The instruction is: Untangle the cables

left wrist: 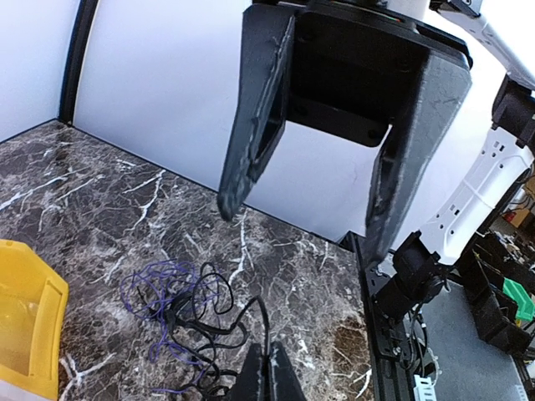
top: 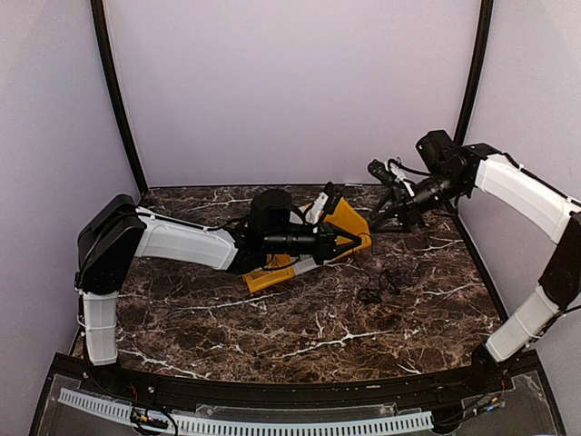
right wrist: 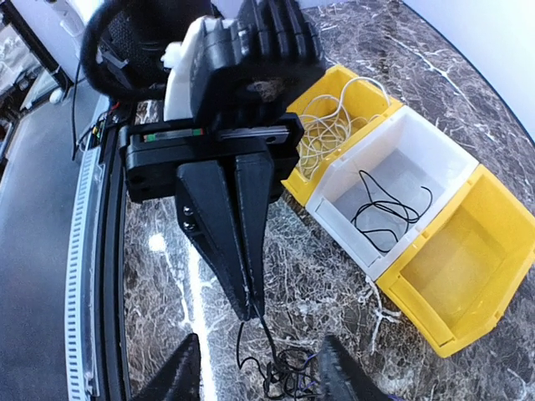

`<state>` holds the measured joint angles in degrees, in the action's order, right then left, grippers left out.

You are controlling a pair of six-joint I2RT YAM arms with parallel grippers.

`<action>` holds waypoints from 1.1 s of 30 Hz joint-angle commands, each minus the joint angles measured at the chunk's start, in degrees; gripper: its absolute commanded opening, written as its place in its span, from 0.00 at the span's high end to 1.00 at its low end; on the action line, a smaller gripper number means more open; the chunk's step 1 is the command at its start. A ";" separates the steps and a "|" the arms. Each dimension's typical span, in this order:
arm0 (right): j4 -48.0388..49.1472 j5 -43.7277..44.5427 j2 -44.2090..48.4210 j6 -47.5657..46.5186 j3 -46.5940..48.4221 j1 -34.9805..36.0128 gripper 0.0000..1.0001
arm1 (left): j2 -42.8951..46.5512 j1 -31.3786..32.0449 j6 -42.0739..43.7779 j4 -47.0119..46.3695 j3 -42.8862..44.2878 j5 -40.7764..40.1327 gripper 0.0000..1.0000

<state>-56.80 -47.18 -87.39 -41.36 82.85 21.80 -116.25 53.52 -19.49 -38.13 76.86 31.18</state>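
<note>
Cables lie in a small dark tangle on the tabletop, just right of a row of bins. Left jaws are closed well above the tangle, pinching one black strand that runs from their tips into the heap. Right jaws hang open over the tangle, clear of it, gripping nothing. In the right wrist view a white cable sits coiled in a yellow bin, and a black cable lies in the white bin beside it.
</note>
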 commanded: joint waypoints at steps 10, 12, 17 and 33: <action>14.16 4.03 -1.72 -5.40 -20.61 -3.61 0.46 | 7.25 0.07 -0.24 7.01 5.68 -6.67 1.00; 16.36 4.96 -3.96 -4.82 -21.89 -3.69 0.49 | 8.40 0.06 0.09 7.51 6.56 -7.36 1.00; 21.57 8.10 -7.79 -2.32 -24.01 -3.79 0.69 | 12.77 0.07 2.13 9.73 8.73 -10.86 1.00; 26.21 19.56 -15.06 3.88 -24.64 -5.37 0.97 | 19.64 0.06 12.48 19.33 24.46 -20.04 1.00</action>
<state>-32.23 -31.22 -101.10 -39.92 57.74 17.30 -98.98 53.52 -12.12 -23.81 93.36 12.97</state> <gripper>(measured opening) 0.032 0.009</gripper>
